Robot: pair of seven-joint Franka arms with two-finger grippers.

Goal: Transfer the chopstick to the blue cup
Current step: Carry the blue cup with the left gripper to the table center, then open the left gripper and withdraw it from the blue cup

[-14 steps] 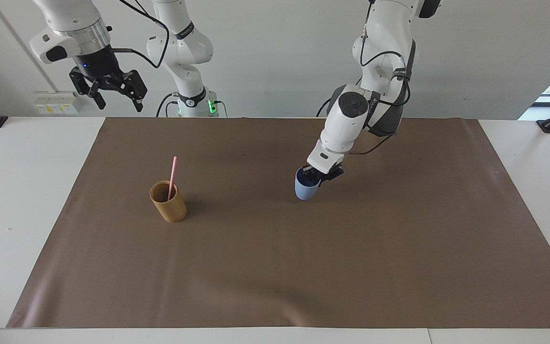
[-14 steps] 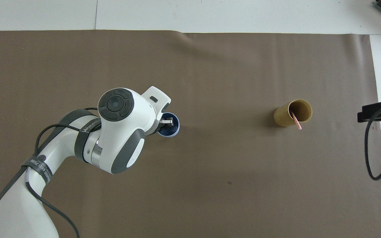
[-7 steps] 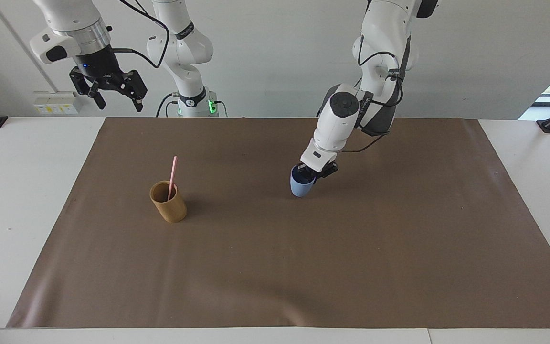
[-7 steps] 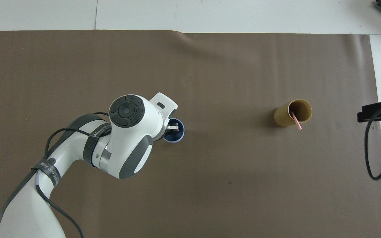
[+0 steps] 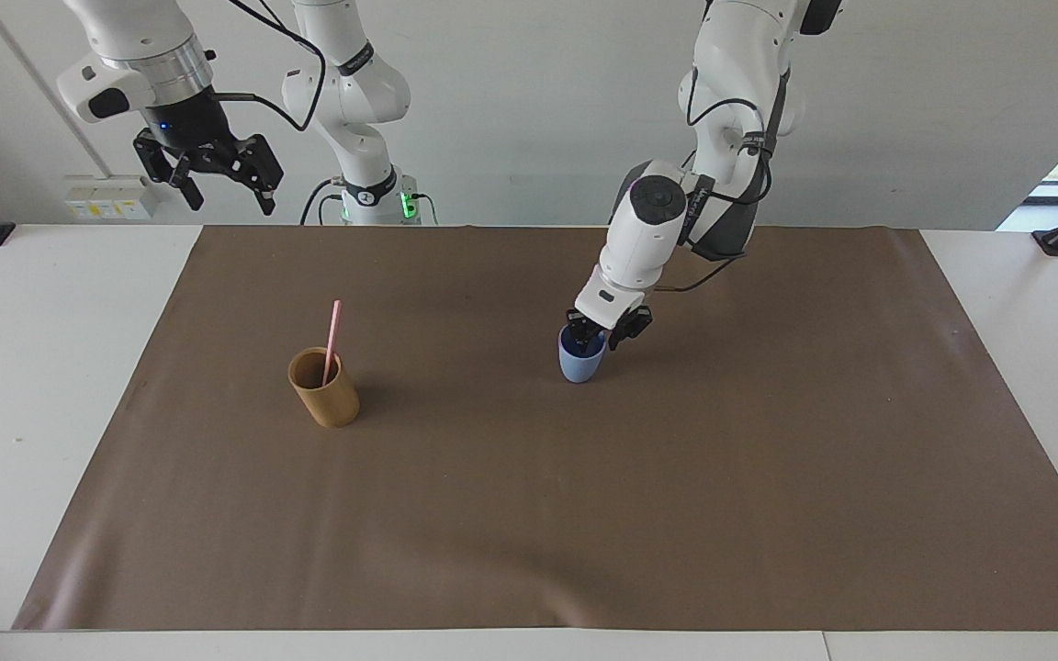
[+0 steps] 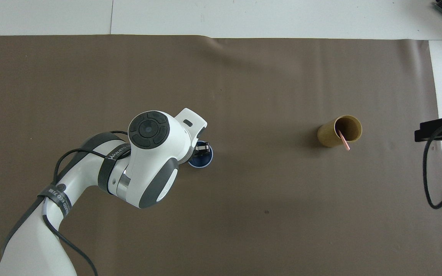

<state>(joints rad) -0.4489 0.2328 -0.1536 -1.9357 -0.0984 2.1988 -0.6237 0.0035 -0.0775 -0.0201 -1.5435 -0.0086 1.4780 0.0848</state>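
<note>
The blue cup (image 5: 581, 364) (image 6: 202, 162) stands upright on the brown mat, near its middle. My left gripper (image 5: 601, 336) (image 6: 202, 148) sits right at the cup's rim on the side nearer the robots, its fingers spread with one reaching into the cup's mouth. The pink chopstick (image 5: 333, 334) (image 6: 344, 142) leans in a tan cup (image 5: 327, 397) (image 6: 332, 134) toward the right arm's end of the mat. My right gripper (image 5: 208, 171) hangs open and high over the table's edge, waiting.
The brown mat (image 5: 529, 514) covers most of the white table (image 5: 33, 367). A black cable and the right gripper's dark body (image 6: 437, 130) show at the overhead view's edge.
The left gripper carried the tilted blue cup a little toward the right arm's end, set it upright on the mat, and its fingers have spread apart. The right arm has not moved.
</note>
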